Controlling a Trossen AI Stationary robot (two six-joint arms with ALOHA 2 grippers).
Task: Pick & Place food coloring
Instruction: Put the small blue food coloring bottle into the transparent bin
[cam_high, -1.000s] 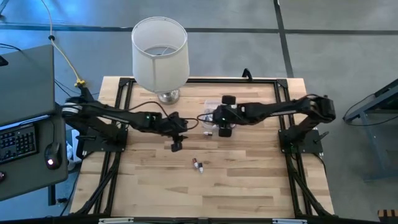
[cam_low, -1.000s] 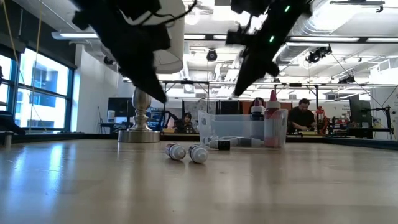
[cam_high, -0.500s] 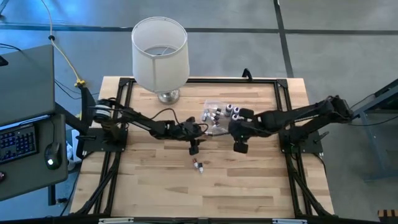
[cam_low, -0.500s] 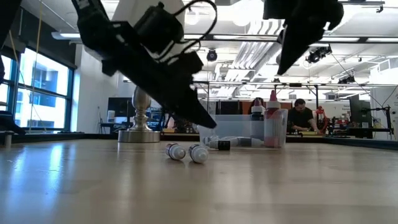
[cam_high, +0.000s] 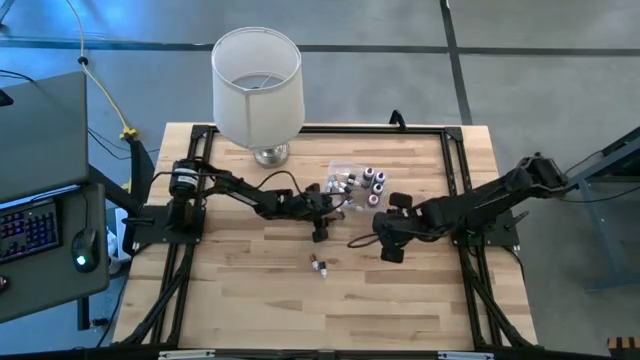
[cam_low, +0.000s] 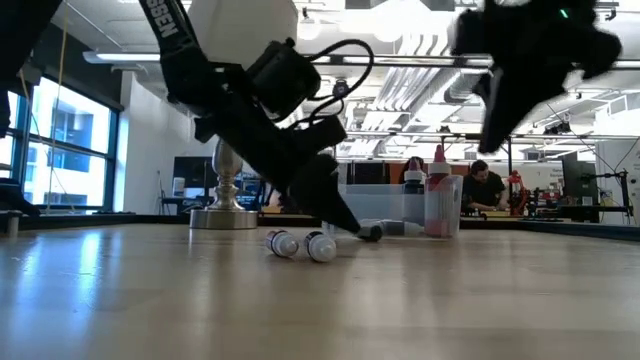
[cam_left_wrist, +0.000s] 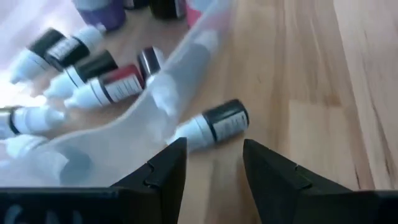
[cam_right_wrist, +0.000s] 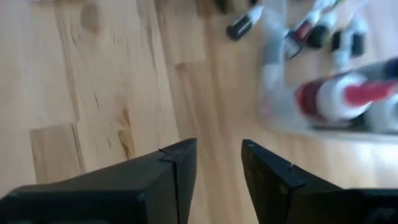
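Note:
A clear plastic tub (cam_high: 336, 170) at the table's middle holds several tiny food coloring bottles (cam_high: 372, 180) with white caps. One dark bottle (cam_left_wrist: 214, 124) lies on its side on the table just outside the tub wall (cam_left_wrist: 180, 81). My left gripper (cam_left_wrist: 214, 165) is open, low over the table, its fingertips close before this bottle without touching it; it also shows in the high view (cam_high: 320, 230). Two more bottles (cam_high: 320, 265) lie on the wood nearer the front. My right gripper (cam_high: 392, 250) is open and empty, raised, to the tub's near right.
A white-shaded lamp (cam_high: 257, 85) stands on its metal base (cam_high: 268, 155) at the table's far left of middle, close to the tub. A cable (cam_high: 360, 240) loops in the air between the grippers. A black frame (cam_high: 200, 135) runs along the table's edges.
My left gripper has gone toward the table's right and down, to the bottle lying beside the tub. My right gripper has left its place over the tub and gone toward the near and right edges, staying raised. The two front bottles on the table have not moved, but the dark one beside the tub has shifted and turned.

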